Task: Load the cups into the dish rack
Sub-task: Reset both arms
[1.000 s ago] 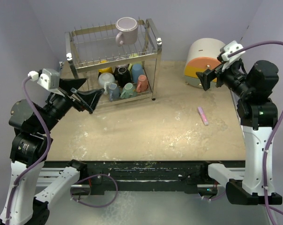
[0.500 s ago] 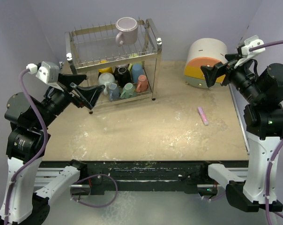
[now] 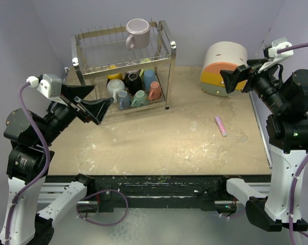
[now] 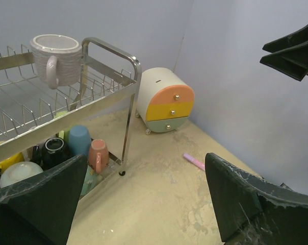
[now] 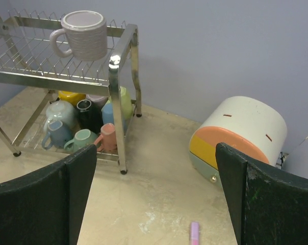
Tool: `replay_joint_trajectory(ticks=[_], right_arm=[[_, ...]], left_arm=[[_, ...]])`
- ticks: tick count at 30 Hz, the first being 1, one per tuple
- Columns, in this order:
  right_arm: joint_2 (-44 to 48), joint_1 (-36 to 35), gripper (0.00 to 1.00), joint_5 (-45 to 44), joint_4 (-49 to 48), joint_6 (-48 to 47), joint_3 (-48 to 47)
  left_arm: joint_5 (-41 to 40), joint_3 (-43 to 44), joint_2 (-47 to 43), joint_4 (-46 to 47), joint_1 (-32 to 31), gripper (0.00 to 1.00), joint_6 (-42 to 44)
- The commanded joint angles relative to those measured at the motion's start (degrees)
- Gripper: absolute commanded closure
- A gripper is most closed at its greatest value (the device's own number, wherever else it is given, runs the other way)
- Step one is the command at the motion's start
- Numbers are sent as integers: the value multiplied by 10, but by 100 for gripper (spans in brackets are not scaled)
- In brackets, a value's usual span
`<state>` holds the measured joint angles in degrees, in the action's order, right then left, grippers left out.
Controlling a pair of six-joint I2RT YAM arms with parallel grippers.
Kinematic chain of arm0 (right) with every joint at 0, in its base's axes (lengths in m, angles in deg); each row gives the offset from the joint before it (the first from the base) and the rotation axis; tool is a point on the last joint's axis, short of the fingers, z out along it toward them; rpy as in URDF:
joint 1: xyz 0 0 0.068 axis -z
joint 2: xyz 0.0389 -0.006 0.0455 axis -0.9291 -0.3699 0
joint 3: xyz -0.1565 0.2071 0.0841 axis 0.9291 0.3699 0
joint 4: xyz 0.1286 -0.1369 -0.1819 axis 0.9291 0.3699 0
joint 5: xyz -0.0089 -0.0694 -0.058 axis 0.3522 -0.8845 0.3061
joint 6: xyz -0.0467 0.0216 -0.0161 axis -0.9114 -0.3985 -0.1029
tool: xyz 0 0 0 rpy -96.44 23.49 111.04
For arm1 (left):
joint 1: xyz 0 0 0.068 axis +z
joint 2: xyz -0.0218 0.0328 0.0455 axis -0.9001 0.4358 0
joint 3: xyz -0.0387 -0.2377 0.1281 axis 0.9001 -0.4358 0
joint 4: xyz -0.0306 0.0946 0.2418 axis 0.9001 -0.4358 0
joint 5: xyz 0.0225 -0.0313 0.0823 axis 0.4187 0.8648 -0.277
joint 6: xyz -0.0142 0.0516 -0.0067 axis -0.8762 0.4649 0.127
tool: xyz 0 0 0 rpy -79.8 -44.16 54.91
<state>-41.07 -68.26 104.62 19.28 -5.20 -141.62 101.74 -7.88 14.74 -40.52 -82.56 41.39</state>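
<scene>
Overhead view: dish rack (image 3: 122, 66) stands at the far left of the table (image 3: 169, 148), a lilac mug (image 3: 137, 33) upright on its top tier, the other cups (image 3: 133, 87) crowded on the lower tier. The left gripper (image 3: 103, 93) hovers just beside the rack, the right gripper (image 3: 226, 84) near the round drawer unit (image 3: 223, 69).

Left wrist view: left fingers (image 4: 39, 204) spread wide, nothing between them.

Right wrist view: right fingers (image 5: 36, 204) likewise spread, empty.

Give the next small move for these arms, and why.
Probably park both arms: the lilac mug stands on the top tier of the dish rack, the other mugs fill its lower tier, none shows on the table, and left tool and right tool hang open, empty.
</scene>
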Motion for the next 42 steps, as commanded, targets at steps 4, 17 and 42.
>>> replay_joint_trajectory(ticks=[4,17,42], right_arm=[[6,1,0,23,28,-33,-22],[23,2,0,10,7,-18,4],[23,1,0,-21,-12,-32,24]], left_arm=[[17,-21,-2,67,3,1,-28],[34,-22,10,70,4,1,-22],[37,-43,31,91,3,1,-18]])
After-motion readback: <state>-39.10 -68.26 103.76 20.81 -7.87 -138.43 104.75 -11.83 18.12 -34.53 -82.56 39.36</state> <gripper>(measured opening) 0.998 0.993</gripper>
